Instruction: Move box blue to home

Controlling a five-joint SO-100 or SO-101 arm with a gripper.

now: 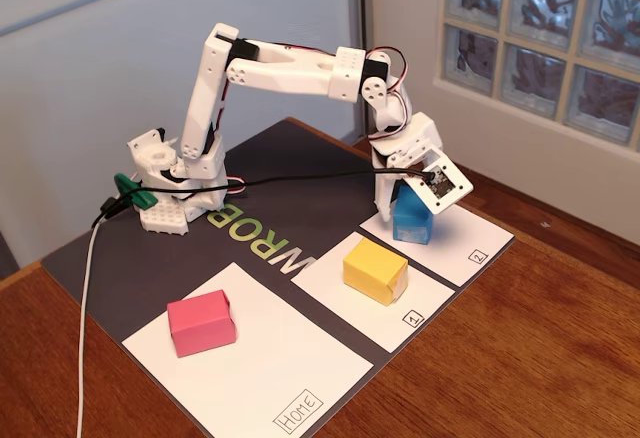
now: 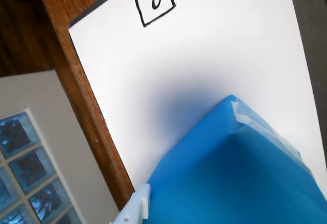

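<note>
The blue box [image 1: 411,216] stands on end, slightly tilted, on the white sheet marked 2 [image 1: 470,240] at the right of the fixed view. My gripper [image 1: 398,196] reaches down over its top and is closing around it. In the wrist view the blue box [image 2: 235,173] fills the lower right, and one white finger [image 2: 135,206] is beside it; the other finger is hidden. The sheet marked 2 [image 2: 204,50] lies beneath it. The Home sheet [image 1: 275,373], the largest sheet, lies at the front left of the fixed view.
A pink block [image 1: 201,322] sits on the Home sheet's far left part. A yellow block [image 1: 375,270] sits on the sheet marked 1 [image 1: 330,283] between the two other sheets. The arm base [image 1: 175,193] and its cables stand at the back left.
</note>
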